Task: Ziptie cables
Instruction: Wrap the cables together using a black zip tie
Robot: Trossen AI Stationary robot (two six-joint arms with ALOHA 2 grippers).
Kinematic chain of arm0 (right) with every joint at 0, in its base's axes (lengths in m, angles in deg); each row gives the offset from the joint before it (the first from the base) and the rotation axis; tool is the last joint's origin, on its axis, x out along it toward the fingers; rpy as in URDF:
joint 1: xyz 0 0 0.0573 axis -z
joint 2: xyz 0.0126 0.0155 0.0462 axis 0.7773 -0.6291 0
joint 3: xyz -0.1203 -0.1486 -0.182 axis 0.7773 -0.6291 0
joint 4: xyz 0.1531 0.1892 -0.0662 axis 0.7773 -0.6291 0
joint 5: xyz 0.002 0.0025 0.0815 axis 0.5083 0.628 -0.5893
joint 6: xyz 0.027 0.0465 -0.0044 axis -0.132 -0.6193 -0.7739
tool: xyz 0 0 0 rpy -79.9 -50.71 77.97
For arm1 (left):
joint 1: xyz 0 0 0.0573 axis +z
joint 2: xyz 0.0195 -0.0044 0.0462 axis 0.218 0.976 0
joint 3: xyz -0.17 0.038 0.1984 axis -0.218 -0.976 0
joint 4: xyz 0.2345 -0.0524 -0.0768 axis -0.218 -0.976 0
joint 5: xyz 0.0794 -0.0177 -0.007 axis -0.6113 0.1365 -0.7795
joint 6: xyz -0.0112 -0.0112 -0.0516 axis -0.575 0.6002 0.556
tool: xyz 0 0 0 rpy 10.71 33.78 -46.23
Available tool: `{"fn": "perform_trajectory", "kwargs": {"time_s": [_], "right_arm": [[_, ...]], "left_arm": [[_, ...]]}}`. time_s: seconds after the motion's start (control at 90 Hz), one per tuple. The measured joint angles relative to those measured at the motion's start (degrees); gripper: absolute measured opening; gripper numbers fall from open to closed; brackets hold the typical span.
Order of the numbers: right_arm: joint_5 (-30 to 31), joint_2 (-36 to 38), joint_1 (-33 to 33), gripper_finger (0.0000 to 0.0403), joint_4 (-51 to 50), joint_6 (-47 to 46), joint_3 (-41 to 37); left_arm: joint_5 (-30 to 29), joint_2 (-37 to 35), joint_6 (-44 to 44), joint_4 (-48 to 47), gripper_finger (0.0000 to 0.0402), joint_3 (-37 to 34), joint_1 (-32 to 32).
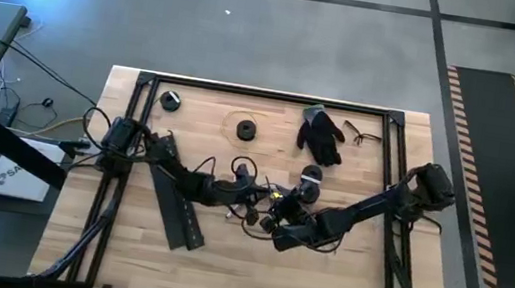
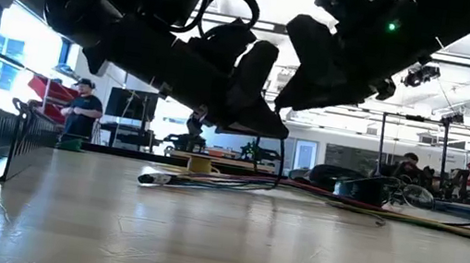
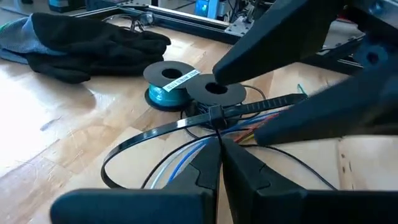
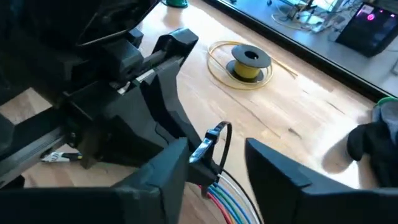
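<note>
Here, on the wooden tabletop (image 1: pixel 340 277), both arms meet at its middle over the cables (image 3: pixel 186 158). The left gripper (image 3: pixel 219 144) has its fingers pinched together on the black ziptie (image 3: pixel 155 134); the right gripper (image 4: pixel 217 163) stands with fingers apart around the ziptie's free end.

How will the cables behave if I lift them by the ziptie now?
Probably floppy: the cables lie in loose curves on the table, so both ends would likely droop. The ziptie loop looks slack, so strands may slide. Left gripper looks closed on the ziptie; right gripper stands open around it.
</note>
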State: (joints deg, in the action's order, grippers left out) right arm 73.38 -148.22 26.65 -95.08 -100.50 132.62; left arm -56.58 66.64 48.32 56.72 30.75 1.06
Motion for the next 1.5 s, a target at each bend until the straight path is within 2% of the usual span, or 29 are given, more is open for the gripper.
{"fn": "perform_trajectory", "kwargs": {"time_s": [0.289, 0.456, 0.556, 0.744, 0.867, 1.122, 1.356, 1.433, 1.5], "right_arm": [[-0.1, 0.0, 0.0, 0.0014, 0.0, 0.1, 0.0], [-1.0, 0.0, 0.0, 0.0002, -1.2, -0.1, 0.0], [-2.6, 0.0, -0.1, 0.0001, -3.3, -1.6, 0.0], [-2.6, 0.0, -2.0, 0.0001, -8.1, -2.1, 0.0], [-2.2, 0.0, -3.8, 0.0001, -10.7, -1.7, 0.0], [-0.7, 0.0, -6.4, 0.0001, -13.3, 2.0, -0.1], [1.0, 0.4, -6.5, 0.0, -13.8, -0.2, -0.1], [-0.7, 1.4, -6.6, 0.0, -13.4, -0.5, -0.1], [-4.4, 2.7, -6.6, 0.0003, -12.4, -0.3, -0.1]], "left_arm": [[0.0, 0.0, 0.0, -0.3, 0.0, 0.0, 0.0], [2.2, 0.0, -0.6, -0.4, 0.0008, 0.0, -0.2], [6.0, 0.0, -1.4, -0.2, 0.004, 0.0, -0.2], [11.5, -0.8, -4.6, -0.4, 0.0127, 0.0, -0.3], [13.7, -3.3, -7.8, -1.0, 0.0155, 0.0, -0.6], [14.6, -7.4, -15.4, -3.7, 0.0155, 0.1, -1.0], [14.7, -6.3, -13.7, -5.2, 0.0148, 0.1, -0.9], [14.5, -4.7, -13.5, -4.9, 0.0135, 0.1, -1.4], [13.9, -3.1, -13.5, -4.5, 0.012, 0.1, -1.8]]}}
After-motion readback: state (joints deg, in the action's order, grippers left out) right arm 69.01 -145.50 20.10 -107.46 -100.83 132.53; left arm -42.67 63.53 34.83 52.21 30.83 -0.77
